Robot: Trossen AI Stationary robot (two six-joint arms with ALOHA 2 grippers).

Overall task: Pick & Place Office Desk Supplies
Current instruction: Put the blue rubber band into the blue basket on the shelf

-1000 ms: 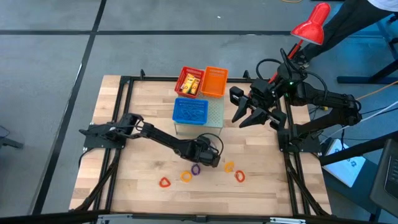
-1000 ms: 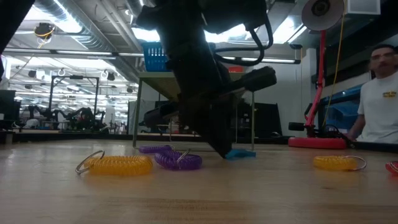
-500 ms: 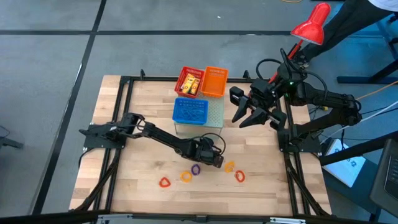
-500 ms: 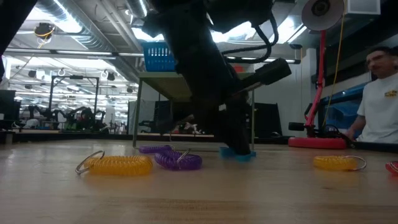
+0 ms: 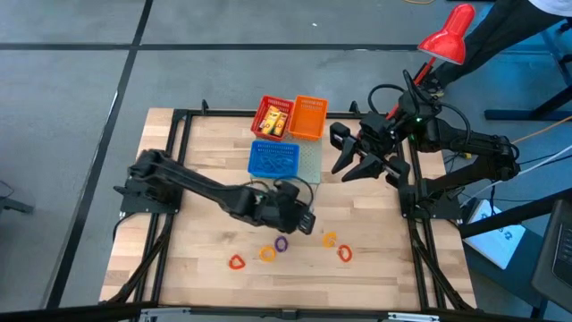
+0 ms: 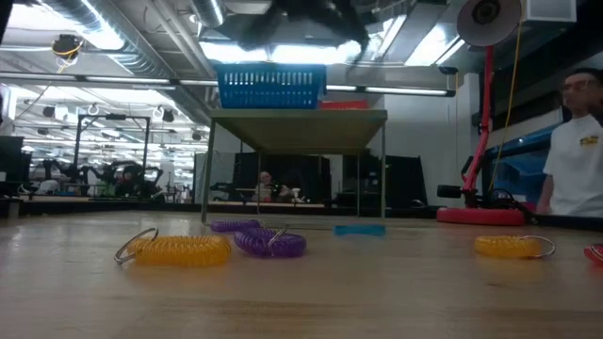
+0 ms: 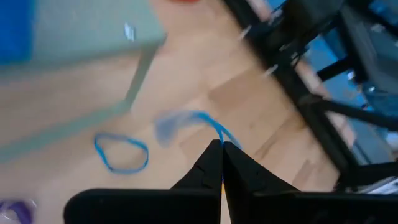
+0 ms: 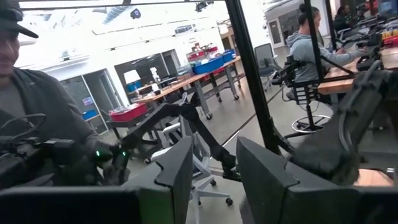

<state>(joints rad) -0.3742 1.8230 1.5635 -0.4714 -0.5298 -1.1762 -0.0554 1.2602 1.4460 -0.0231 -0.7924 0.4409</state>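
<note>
My left gripper (image 5: 302, 222) hangs above the middle of the table, shut on a thin blue loop (image 7: 180, 121). A second blue loop (image 7: 121, 152) lies flat on the wood below; it shows as a blue strip (image 6: 358, 229) in the low view. Purple (image 5: 281, 242), orange (image 5: 267, 254) and red (image 5: 236, 262) coil loops lie nearer the front edge, with two more (image 5: 329, 239) (image 5: 345, 253) to their right. My right gripper (image 5: 356, 166) waits high at the back right, open, with nothing between its fingers (image 8: 180, 171). My left gripper pinches the blue loop's thin strand (image 7: 214, 132) between its two shut fingertips (image 7: 211, 163). The fingers slant downward at it from above. The rest of the loop trails away from the tips, blurred, and looks lifted off the wood.
A blue mesh basket (image 5: 274, 159) stands on a small grey-green stand (image 5: 308, 163) behind the loops. Red (image 5: 273, 116) and orange (image 5: 309, 116) baskets sit farther back. A red desk lamp (image 5: 447, 36) rises at the back right. A person (image 6: 579, 151) stands beyond the table.
My left gripper has slid a little to the right in the low view at table level, then risen steeply out of that view, tipping less steeply downward. It carries one blue loop up with it. The other blue loop has stayed on the wood.
</note>
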